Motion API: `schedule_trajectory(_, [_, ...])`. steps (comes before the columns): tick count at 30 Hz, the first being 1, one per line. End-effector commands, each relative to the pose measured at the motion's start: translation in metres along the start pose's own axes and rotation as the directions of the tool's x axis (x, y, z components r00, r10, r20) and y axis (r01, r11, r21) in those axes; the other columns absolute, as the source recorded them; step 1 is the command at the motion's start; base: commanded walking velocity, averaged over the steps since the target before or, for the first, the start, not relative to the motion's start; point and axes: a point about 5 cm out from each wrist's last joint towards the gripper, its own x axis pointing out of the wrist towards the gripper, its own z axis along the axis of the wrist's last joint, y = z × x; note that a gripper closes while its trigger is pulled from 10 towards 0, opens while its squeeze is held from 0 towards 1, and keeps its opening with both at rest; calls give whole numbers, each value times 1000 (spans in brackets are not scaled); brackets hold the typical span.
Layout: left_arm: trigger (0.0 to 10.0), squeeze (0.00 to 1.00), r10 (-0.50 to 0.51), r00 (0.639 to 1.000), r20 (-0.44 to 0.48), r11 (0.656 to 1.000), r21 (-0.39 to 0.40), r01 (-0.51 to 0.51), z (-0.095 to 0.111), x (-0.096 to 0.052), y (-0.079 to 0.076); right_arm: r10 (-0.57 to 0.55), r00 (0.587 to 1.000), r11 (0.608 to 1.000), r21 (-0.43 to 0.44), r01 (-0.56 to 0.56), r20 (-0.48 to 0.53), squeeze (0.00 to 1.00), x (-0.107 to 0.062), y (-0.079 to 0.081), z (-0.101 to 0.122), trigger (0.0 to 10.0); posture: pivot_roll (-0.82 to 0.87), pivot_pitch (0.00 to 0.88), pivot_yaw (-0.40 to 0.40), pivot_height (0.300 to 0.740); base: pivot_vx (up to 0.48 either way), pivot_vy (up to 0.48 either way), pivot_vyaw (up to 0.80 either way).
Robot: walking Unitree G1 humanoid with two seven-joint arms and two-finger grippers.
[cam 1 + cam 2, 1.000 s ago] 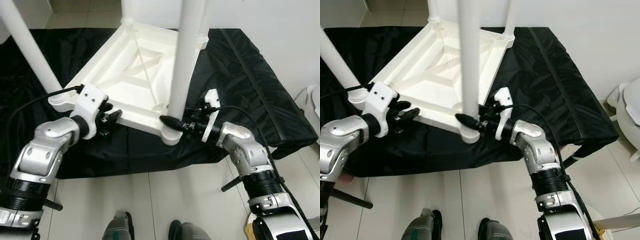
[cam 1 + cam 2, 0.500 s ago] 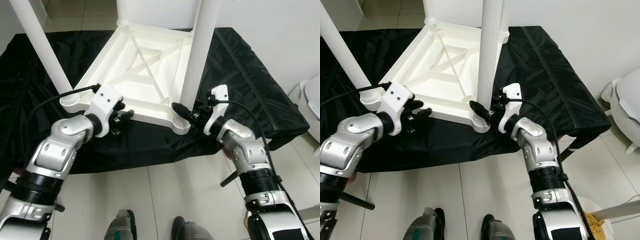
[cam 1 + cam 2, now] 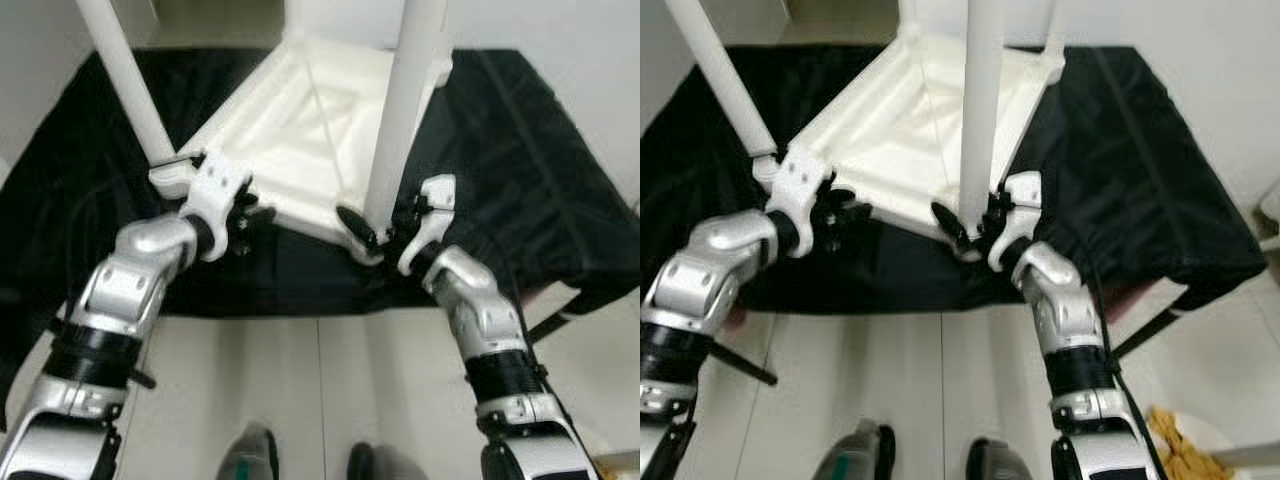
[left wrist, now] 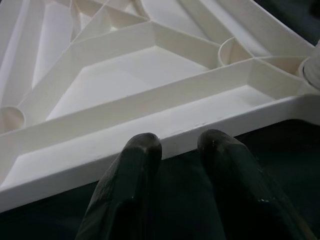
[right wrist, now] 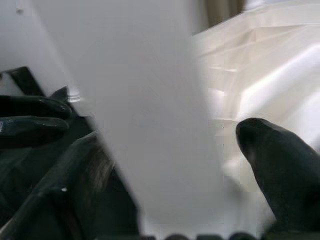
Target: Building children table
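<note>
Feet (image 3: 855, 455) are showing at the near edge on tile floor (image 3: 940, 390).

Right gripper (image 5: 165, 165) is sitting at the table's near corner with fingers (image 5: 280, 170) spread wide either side of the near leg (image 3: 980, 110). The leg is standing between them right at its base. Wrist view is blurred, so can't tell if the pads are actually pressing on it. In the eye view one finger is lying against the corner socket.

Left gripper (image 4: 175, 150) is sitting at the table's (image 3: 300, 130) near edge, towards the left corner. Its fingers (image 4: 135, 150) are only slightly parted, nothing between them. Tips are sitting just at the white rim, over the cloth; contact can't be confirmed.

Table is lying upside down on black cloth (image 3: 530, 170), ribbed underside facing up. Left leg (image 3: 125, 80) is rising from the left corner, tilted outward, with two more legs at the far corners, cut off by the frame. Cloth is spreading well past the table on all sides but the far one.
</note>
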Motion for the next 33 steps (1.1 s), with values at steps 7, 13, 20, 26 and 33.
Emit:
schedule_trajectory(7, [10000,0,95,995,-33,995,17,-95,-5,-5,13,-26,996,1000,5,25,81,0,-7,-5,7,10000,17,188,42,740,0,0,0])
schedule_trajectory(13, [10000,0,96,995,-26,995,42,-95,-7,-8,17,45,993,999,-28,-42,106,0,-15,-2,10,10000,15,184,42,740,0,0,0])
schedule_trajectory(20, [10000,0,21,1000,-13,998,55,-20,-3,-8,17,122,985,992,-19,-121,119,0,-19,3,14,10000,12,180,26,740,0,0,0])
schedule_trajectory(26, [10000,1000,-32,999,32,999,5,32,7,-3,15,156,984,987,-43,-153,88,1000,-15,5,13,10000,13,170,14,740,0,0,0])
schedule_trajectory(33, [10000,0,-90,996,13,994,67,89,3,-3,8,176,979,984,-55,-171,105,0,-15,5,19,10000,8,161,15,740,0,0,0])
